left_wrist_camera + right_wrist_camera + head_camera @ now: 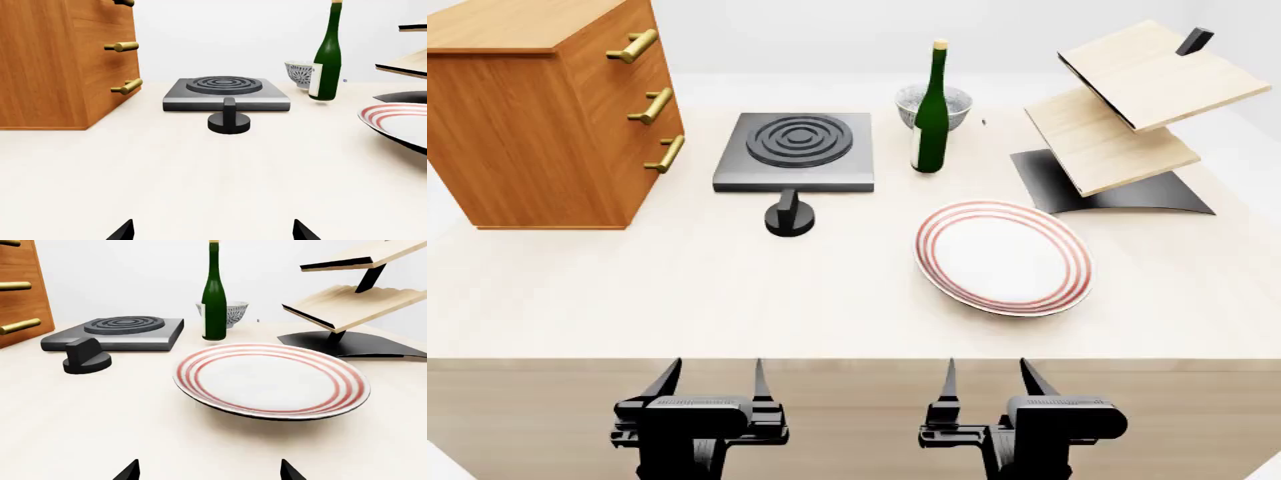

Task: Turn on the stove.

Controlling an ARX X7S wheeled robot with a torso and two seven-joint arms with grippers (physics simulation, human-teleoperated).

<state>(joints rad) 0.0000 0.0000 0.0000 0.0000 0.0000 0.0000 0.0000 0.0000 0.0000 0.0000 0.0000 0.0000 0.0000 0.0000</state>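
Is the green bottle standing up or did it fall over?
Standing up. The green bottle is straight on the table, neck pointing up, next to the stove and in front of the patterned bowl.

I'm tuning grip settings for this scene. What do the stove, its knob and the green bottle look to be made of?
The stove looks like dark grey metal with a satin sheen and a paler front edge. Its knob looks like matte black plastic, though that is uncertain. The green bottle looks like glossy dark glass, with bright highlights along its side.
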